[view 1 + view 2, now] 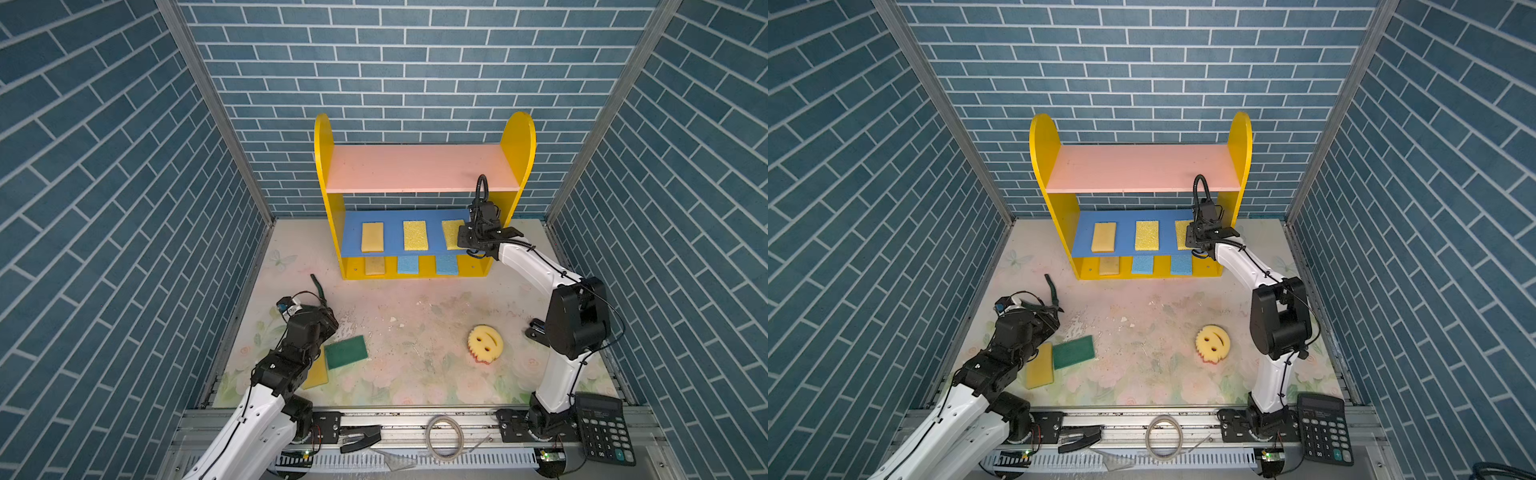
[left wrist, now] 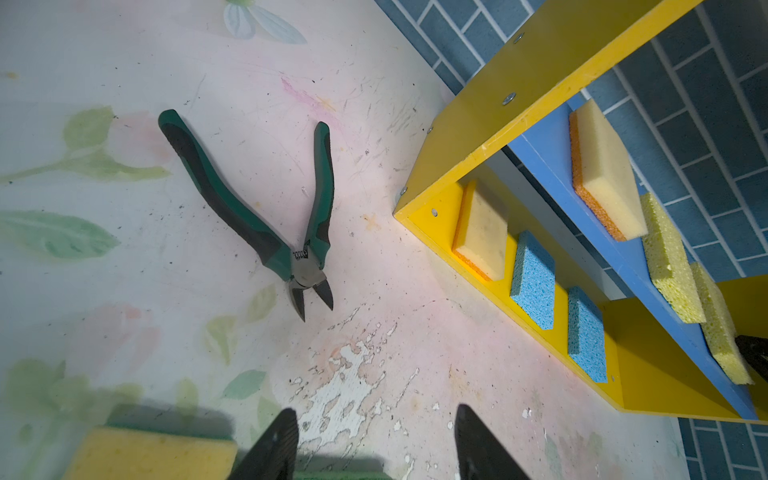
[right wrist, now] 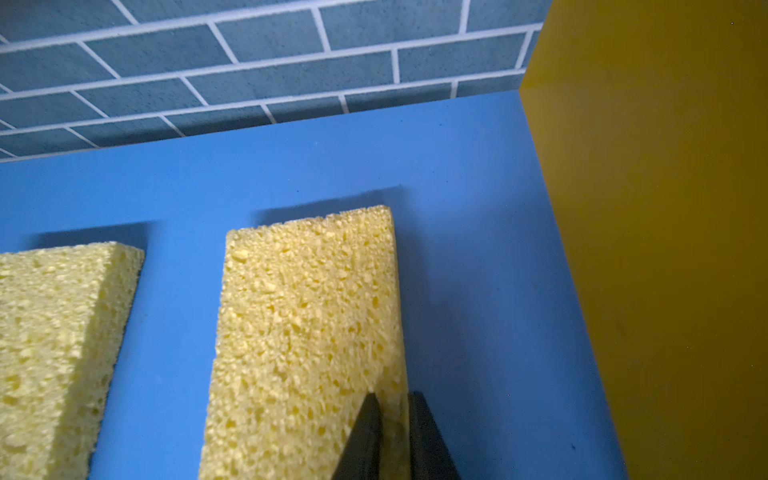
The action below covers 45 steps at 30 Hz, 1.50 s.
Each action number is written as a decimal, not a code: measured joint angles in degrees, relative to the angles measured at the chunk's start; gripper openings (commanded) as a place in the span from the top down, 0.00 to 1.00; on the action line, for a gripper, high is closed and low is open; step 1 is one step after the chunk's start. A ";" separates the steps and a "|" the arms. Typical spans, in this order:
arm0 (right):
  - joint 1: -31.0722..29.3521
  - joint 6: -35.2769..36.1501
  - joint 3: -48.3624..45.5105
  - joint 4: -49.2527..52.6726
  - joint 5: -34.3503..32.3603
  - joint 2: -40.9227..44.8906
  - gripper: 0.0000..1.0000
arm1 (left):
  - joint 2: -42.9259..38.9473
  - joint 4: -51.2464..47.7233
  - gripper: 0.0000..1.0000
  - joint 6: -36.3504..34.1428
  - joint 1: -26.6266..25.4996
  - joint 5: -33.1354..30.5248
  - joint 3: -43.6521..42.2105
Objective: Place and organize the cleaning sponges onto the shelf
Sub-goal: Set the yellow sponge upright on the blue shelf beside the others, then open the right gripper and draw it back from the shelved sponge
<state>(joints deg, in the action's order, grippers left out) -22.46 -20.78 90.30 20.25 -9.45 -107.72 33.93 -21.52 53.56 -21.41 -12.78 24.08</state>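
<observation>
The shelf [image 1: 419, 166] stands at the back wall. On its blue middle board [image 1: 392, 232] lie a tan sponge [image 1: 372, 237] and two yellow sponges [image 1: 415, 235]. My right gripper [image 3: 395, 397] reaches in from the right, its fingers nearly together on the edge of the right-hand yellow sponge [image 3: 307, 316], which rests flat on the board. The yellow base holds a tan sponge [image 1: 375, 266] and two light blue sponges [image 1: 407, 264]. A green-topped sponge [image 1: 346, 352], a yellow sponge [image 1: 1040, 365] and the round smiley sponge [image 1: 485, 343] lie on the table. My left gripper [image 2: 374, 415] is open and empty beside the green-topped one.
Green-handled pliers [image 1: 318, 286] lie open on the table, left of the shelf. A black calculator [image 1: 604, 428] sits at the front right beside the right arm's base. A coiled cable [image 1: 445, 437] rests on the front rail. The pink top board is bare.
</observation>
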 measured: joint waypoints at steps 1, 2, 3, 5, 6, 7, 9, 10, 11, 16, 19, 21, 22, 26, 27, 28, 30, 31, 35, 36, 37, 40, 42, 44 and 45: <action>0.02 -0.02 0.00 0.02 0.00 0.00 0.80 | -0.20 -0.13 0.39 0.00 0.00 0.00 0.00; 0.02 0.00 -0.02 0.09 -0.02 0.02 0.80 | -0.26 -0.24 0.39 0.00 0.00 0.00 0.00; 0.02 -0.09 0.00 0.15 -0.02 0.07 0.80 | -0.44 -0.31 0.39 0.00 0.00 0.00 0.00; 0.02 -0.44 0.00 0.46 -0.02 0.22 0.79 | -0.66 -0.46 0.39 0.00 0.00 0.00 0.00; 0.02 -0.46 0.00 0.79 0.00 0.35 0.79 | -0.81 -0.55 0.39 0.00 0.00 0.00 0.00; 0.02 -0.52 0.00 1.11 0.00 0.50 0.78 | -0.90 -0.55 0.39 0.00 0.00 0.00 0.00; 0.02 -0.90 0.02 1.90 0.09 0.81 0.78 | -1.09 -0.55 0.39 0.00 0.00 0.00 0.00; 0.02 -1.11 0.09 2.19 0.20 0.92 0.77 | -1.16 -0.57 0.39 0.00 0.00 0.02 0.00; 0.02 -1.36 0.17 2.43 0.24 1.01 0.76 | -1.22 -0.59 0.39 0.00 0.00 0.02 0.00; 0.02 -1.55 1.33 4.17 0.28 1.79 0.76 | -1.86 -0.90 0.39 0.00 0.00 0.15 0.00; 0.04 -1.88 2.12 5.09 0.72 2.34 0.84 | -2.60 -1.16 0.39 0.00 0.00 0.13 0.00; 0.04 -2.75 2.12 5.53 1.53 2.91 1.00 | -3.08 -1.46 0.39 0.00 0.00 0.13 0.00; 0.04 -3.48 2.12 5.73 2.10 3.15 1.00 | -3.21 -1.57 0.39 0.00 0.00 0.13 0.00; 0.13 -5.11 1.57 6.21 5.11 5.16 1.00 | -3.74 -1.81 0.39 0.02 0.00 0.11 0.00; 0.15 -5.75 1.09 6.25 5.95 5.92 1.00 | -3.74 -1.81 0.39 0.02 0.00 0.13 0.00; 0.15 -6.12 0.61 6.34 6.71 6.67 1.00 | -3.74 -1.81 0.39 0.02 0.00 0.13 0.00; 0.15 -7.04 -0.26 6.75 8.39 8.04 1.00 | -3.74 -1.81 0.39 0.00 0.00 0.13 0.00; 0.17 -7.48 -0.46 6.91 8.96 8.33 1.00 | -3.74 -1.84 0.39 0.02 0.00 0.13 0.00; 0.39 -8.68 -1.11 7.58 11.17 8.61 1.00 | -4.02 -1.90 0.39 0.02 0.00 0.13 0.00; 0.50 -9.14 -1.46 7.69 11.78 8.61 1.00 | -4.17 -1.97 0.39 0.02 0.00 0.13 0.00; 0.66 -9.53 -1.77 7.67 12.44 8.61 1.00 | -4.31 -2.01 0.39 0.02 0.00 0.13 0.00; 1.40 -11.02 -3.48 7.43 14.91 8.61 1.00 | -4.63 -2.29 0.39 0.02 0.00 0.07 0.00; 2.05 -12.07 -4.87 6.97 16.63 8.61 1.00 | -5.01 -2.62 0.39 0.02 0.00 -0.04 0.00; 2.62 -12.90 -6.25 6.29 18.05 8.61 1.00 | -5.27 -2.91 0.39 0.02 0.00 -0.11 0.00; 2.89 -13.31 -6.99 5.90 18.73 8.63 1.00 | -5.33 -3.08 0.39 0.00 0.00 -0.11 0.00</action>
<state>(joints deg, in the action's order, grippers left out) -19.57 -34.09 83.31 26.15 9.28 -99.09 28.60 -24.60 53.56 -21.41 -12.88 24.08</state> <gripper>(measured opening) 0.042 0.612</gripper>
